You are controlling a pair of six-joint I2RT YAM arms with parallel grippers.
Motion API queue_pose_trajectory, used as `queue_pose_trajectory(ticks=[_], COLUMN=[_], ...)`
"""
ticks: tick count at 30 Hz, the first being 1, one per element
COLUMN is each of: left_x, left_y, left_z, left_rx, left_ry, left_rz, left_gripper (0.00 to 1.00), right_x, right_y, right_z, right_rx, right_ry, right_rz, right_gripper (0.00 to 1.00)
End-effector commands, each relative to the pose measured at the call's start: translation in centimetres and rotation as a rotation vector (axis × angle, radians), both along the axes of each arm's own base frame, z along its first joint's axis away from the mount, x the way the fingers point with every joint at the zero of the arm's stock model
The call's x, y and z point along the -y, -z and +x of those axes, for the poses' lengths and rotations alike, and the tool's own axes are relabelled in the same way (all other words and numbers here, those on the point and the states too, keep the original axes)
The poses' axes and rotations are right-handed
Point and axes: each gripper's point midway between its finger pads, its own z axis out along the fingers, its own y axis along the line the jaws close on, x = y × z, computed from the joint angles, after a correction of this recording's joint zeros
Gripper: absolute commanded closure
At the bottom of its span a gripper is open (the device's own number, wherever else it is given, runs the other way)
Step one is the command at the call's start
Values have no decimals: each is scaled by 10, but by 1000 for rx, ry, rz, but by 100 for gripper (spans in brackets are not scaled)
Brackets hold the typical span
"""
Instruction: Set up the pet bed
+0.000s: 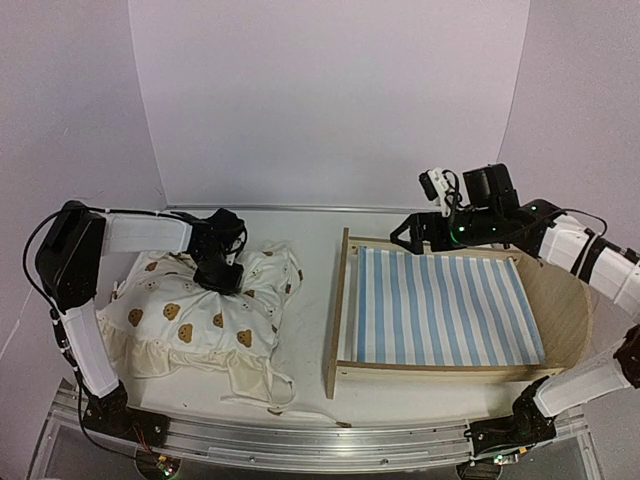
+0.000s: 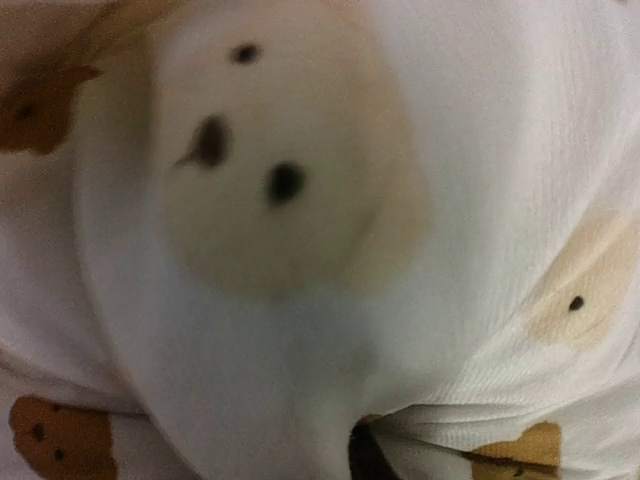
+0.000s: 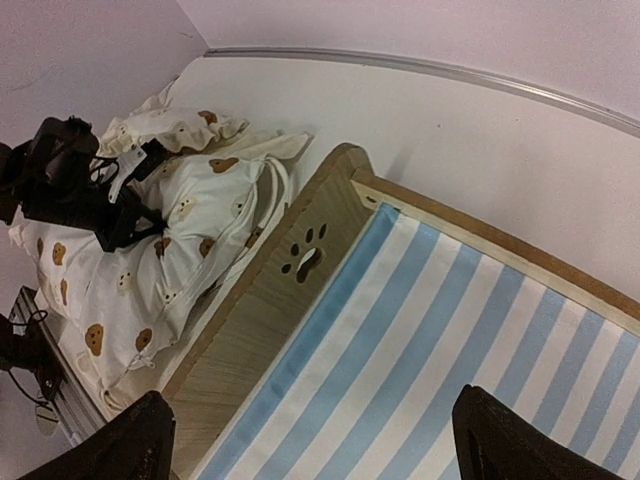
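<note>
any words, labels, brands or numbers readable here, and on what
None: no words, numbers or brand marks can be read in any view. The only marks are pictures: a paw-print cutout in the pet bed and bear faces printed on the cream cushion.

light-wood pet bed [image 1: 445, 305], blue-white striped base, stands upright at right.
</note>
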Motion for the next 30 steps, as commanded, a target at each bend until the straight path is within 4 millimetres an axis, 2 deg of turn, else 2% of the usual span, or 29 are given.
queue_pose_trajectory(ticks=[1, 3, 4, 5, 6, 11, 16, 18, 25, 27, 30], left_x=[-8, -20, -27, -32, -40, -68, -84, -92, -105, -95, -63], left_y=[-64, -98, -123, -136, -161, -246, -329, -349, -392, -407, -421], left_z=[-6, -8, -11, -14, -19, -46, -77, -85, -99, -98, -84], left_rx=[114, 196, 254, 285, 344, 549, 744, 800, 923, 946, 912], left_ry=[-7, -34, -47, -52, -62, -104, -100, -116, -146, -111, -38], left_rz=[-56, -72, -91, -95, -114, -188, -322, -342, -403, -461, -570], left_gripper=[94, 98, 100, 100, 100, 100, 100, 100, 100, 100, 100], right_x=[-36, -46, -50, -55, -59, -75, -82, -83, -79, -78, -77], right_y=[-33, -30, -30, -29, -28, -28, -30, -29, -29, -30, -35], right_z=[2, 0, -1, -2, -2, -5, -5, -5, -6, -6, -7], right_rx=[76, 75, 75, 73, 71, 69, 78, 76, 81, 88, 85], right_ry=[-80, -101, -112, -122, -130, -166, -179, -179, -164, -161, -148], right_rz=[74, 72, 74, 74, 73, 72, 81, 82, 77, 73, 83], right_gripper=[2, 2, 2, 2, 2, 2, 2, 2, 2, 2, 2])
